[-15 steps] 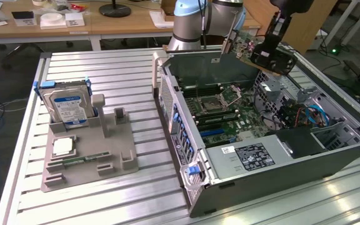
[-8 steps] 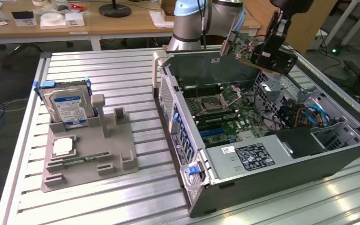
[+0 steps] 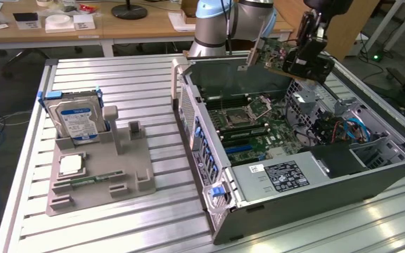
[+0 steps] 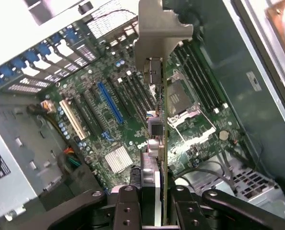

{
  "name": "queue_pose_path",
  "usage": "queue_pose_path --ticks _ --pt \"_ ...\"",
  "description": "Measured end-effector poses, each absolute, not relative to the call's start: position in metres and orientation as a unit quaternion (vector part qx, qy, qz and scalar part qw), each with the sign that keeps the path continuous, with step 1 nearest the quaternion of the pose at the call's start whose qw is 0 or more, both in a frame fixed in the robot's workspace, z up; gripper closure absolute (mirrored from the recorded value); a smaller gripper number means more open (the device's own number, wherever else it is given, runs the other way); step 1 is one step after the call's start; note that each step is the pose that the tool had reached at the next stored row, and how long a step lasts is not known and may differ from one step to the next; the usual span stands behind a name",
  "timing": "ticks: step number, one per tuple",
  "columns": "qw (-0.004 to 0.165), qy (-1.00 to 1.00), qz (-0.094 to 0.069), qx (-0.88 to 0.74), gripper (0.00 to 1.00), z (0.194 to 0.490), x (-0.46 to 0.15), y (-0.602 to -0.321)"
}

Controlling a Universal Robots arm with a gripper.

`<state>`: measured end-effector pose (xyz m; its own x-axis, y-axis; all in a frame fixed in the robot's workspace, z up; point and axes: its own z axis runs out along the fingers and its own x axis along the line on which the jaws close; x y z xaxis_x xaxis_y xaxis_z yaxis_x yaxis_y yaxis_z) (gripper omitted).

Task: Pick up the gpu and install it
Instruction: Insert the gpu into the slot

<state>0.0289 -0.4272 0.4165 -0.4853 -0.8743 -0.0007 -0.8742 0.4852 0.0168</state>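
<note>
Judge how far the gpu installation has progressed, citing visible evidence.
Done: the gpu is picked up. In hand: the end effector grips it above the open computer case. Left: it sits in no slot on the motherboard; the blue slot is bare.

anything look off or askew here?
Nothing damaged or spilled. The gpu hangs tilted in the gripper above the open case, not in any slot on the motherboard. The hard drive stands upright in its holder.

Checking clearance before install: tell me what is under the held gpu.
Under the gpu, held in the gripper, lies the motherboard: a blue slot and the CPU socket. The card itself covers a strip of the board.
</note>
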Motion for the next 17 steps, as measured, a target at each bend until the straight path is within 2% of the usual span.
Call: queue_pose_path --ticks 17 --pt "0.004 -0.778 -0.005 0.628 0.72 0.4156 0.029 -0.4272"
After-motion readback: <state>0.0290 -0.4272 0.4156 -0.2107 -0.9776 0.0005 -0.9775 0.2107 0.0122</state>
